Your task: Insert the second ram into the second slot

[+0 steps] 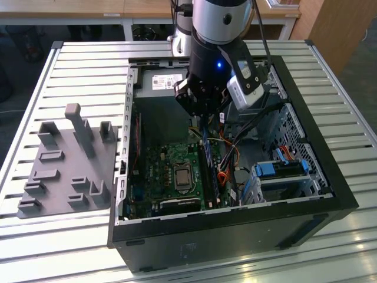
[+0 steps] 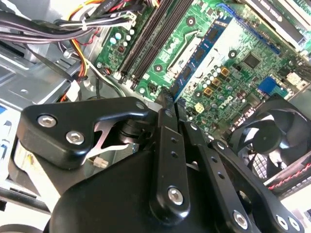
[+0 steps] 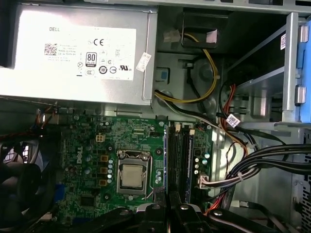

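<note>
Now | claw (image 2: 170, 99) clamped on second ram (image 2: 197, 54) | ram at motherboard slots (image 3: 182, 155)

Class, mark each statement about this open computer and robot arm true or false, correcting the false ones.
1. The gripper holds the thin blue circuit-board stick. True.
2. The grey plastic fixture lies inside the black computer case. False: it lies on the slatted metal table, beside the case.
3. The silver-topped processor sits uncovered on the green motherboard. True.
4. The stick is held above the fixture. False: it is above the motherboard.
</note>
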